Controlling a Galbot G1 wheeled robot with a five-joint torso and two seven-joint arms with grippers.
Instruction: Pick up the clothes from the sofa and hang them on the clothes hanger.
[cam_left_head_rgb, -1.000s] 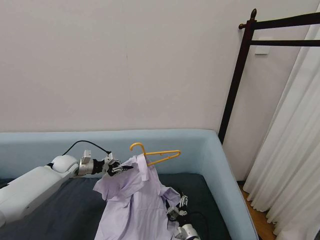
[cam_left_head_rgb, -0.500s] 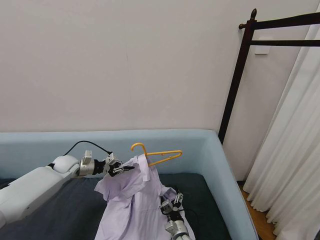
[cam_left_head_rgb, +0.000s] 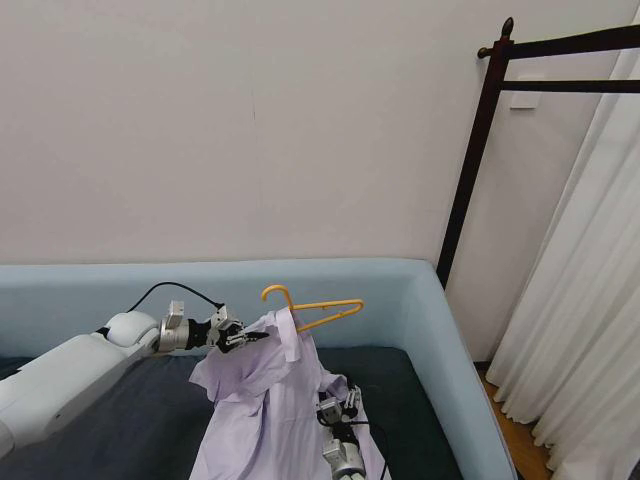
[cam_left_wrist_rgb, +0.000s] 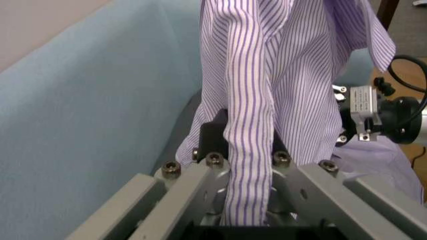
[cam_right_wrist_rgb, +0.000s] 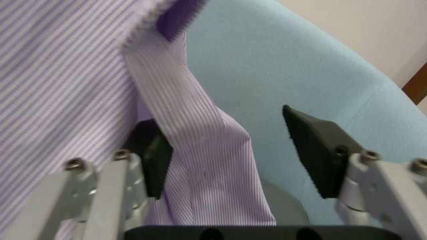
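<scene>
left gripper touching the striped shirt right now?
Touching. In the left wrist view, a fold of the purple-and-white striped shirt runs down into the left gripper and is pinched there, with no gap visible.

Thin cloth shirt (cam_left_head_rgb: 270, 400), matt sofa (cam_left_head_rgb: 420, 300), plastic hanger (cam_left_head_rgb: 330, 303)

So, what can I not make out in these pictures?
Head view: the shirt covers one half of the orange hanger.
Head view: the dark rack runs off the right edge; the sofa hides its foot.
Left wrist view: a shirt fold covers the ends of the fingers of the left gripper.
Head view: the bottom edge cuts off the arm behind the right gripper.
</scene>
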